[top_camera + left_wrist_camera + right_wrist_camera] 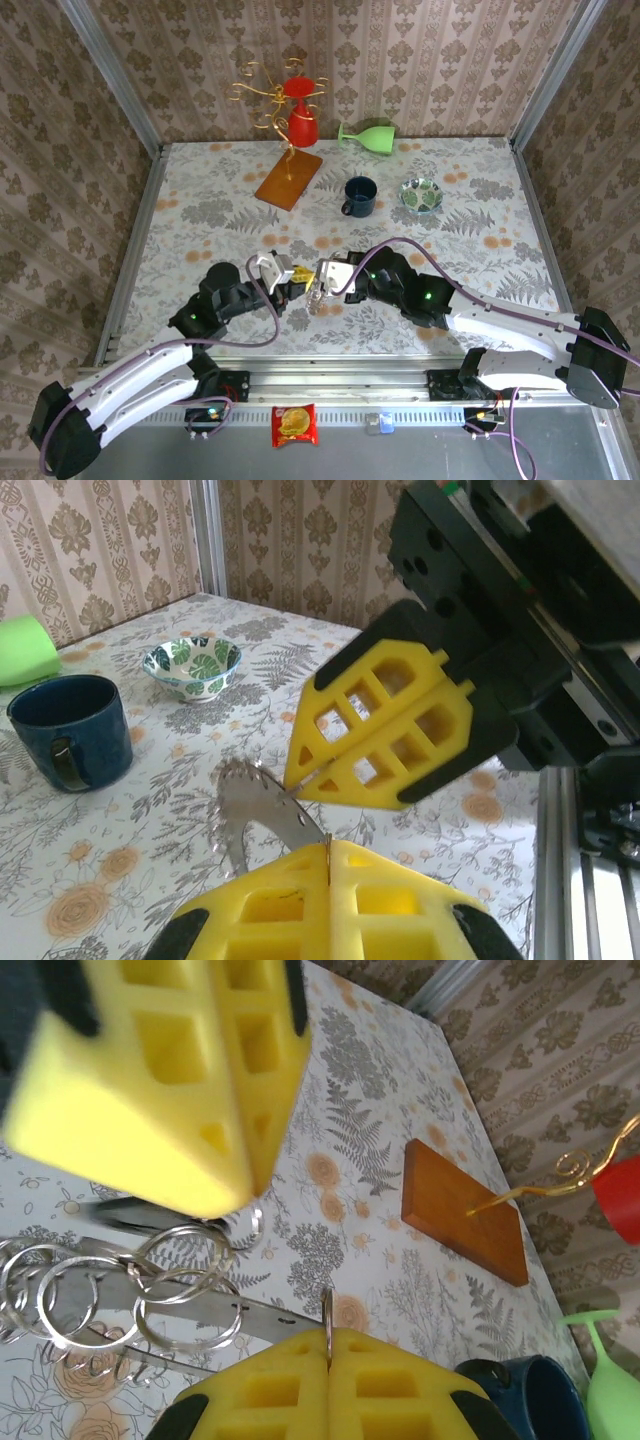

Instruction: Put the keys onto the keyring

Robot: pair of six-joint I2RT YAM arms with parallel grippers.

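Keyring [258, 808]: flat grey band, toothed along its outer edge. Hangs between the two grippers over the middle of the table [200, 205], toward its near edge.
Left gripper [328, 858]: closed narrow, with thin metal of the band caught in the seam.
Right gripper [291, 784]: likewise closed, tips pinching a thin wire ring.
Keys [100, 1295]: silvery wire loops bunched against the band, just beside both pairs of yellow fingers; cannot tell whether threaded on it.
Blue mug [360, 195] and patterned bowl [421, 194]: apart, side by side, toward the far edge.
Green glass [365, 137]: on its side at the far edge.
Wooden base [288, 180]: left of the mug, carrying a gold wire stand.
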